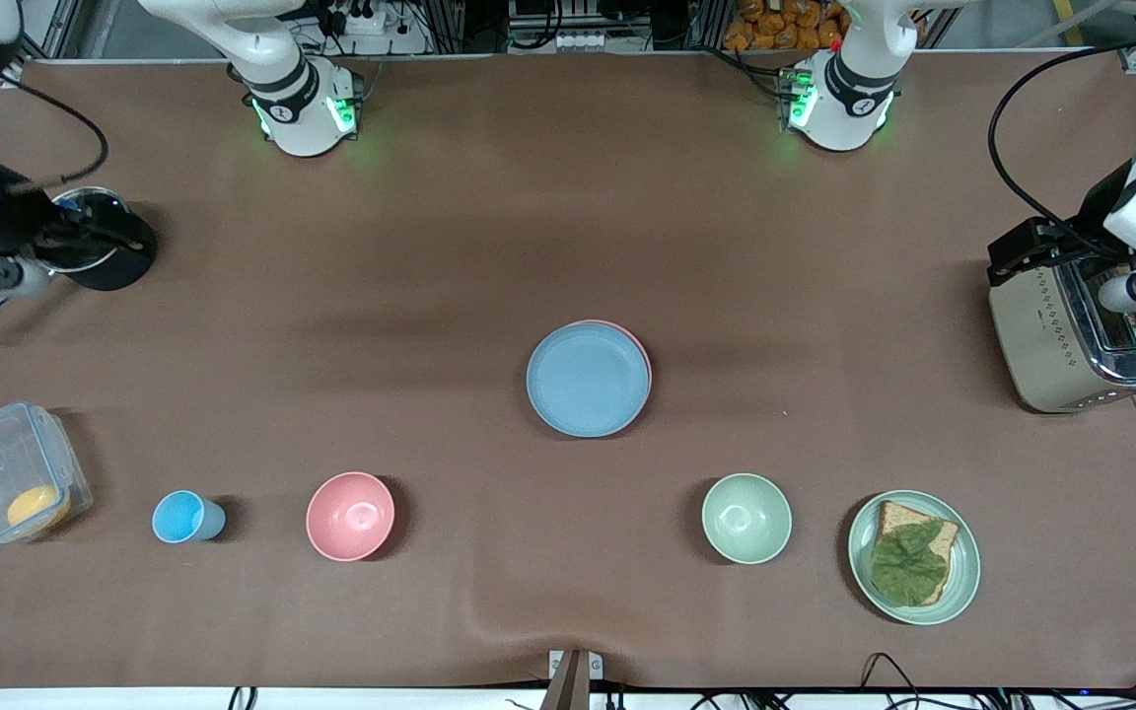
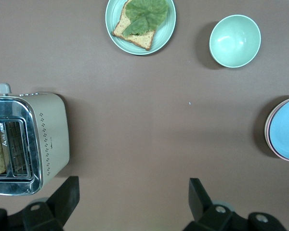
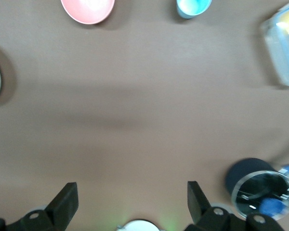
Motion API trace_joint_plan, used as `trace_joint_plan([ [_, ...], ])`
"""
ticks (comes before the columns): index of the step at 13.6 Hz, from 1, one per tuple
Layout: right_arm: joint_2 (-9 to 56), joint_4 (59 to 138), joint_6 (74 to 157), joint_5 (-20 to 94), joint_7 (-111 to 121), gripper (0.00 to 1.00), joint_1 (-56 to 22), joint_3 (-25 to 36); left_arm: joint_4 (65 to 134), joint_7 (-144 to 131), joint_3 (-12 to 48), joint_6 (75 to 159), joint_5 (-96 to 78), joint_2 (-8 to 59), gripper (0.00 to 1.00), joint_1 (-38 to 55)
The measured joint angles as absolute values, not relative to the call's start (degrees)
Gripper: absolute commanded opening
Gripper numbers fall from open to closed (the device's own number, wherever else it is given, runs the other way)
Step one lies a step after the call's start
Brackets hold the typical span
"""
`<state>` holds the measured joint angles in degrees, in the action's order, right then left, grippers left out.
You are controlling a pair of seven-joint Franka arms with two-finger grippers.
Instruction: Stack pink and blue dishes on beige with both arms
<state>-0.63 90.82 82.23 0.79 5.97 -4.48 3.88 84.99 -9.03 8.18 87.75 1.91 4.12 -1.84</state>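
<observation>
The light blue plate [image 1: 588, 380] lies on the pale pink plate [image 1: 639, 340] in the middle of the table; only a thin pink rim shows. The same blue plate [image 2: 288, 127] and pink rim [image 2: 270, 144] appear at the edge of the left wrist view. The beige plate is hidden or out of view. My left gripper [image 2: 134, 195] [image 1: 1051, 247] hangs open over bare table beside the toaster, holding nothing. At the right arm's end of the table my right gripper [image 3: 132, 197] [image 1: 45, 237] is open and empty too, up beside a black saucepan. Both are well away from the stack.
A toaster [image 1: 1071, 335] with bread stands at the left arm's end. Nearer the front camera are a green plate with bread and a leaf [image 1: 913, 557], a green bowl [image 1: 746, 518], a pink bowl [image 1: 350, 516], a blue cup [image 1: 183, 517] and a clear box [image 1: 11, 473]. A black saucepan has a blue handle.
</observation>
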Motion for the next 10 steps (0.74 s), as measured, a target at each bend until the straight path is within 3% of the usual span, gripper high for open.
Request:
trace_joint_plan([
  [10, 0.0, 88.6, 81.1, -0.5, 9.6, 1.0, -4.4, 3.9, 85.0, -9.0, 8.2, 87.8, 1.9, 4.1, 1.0, -1.8],
])
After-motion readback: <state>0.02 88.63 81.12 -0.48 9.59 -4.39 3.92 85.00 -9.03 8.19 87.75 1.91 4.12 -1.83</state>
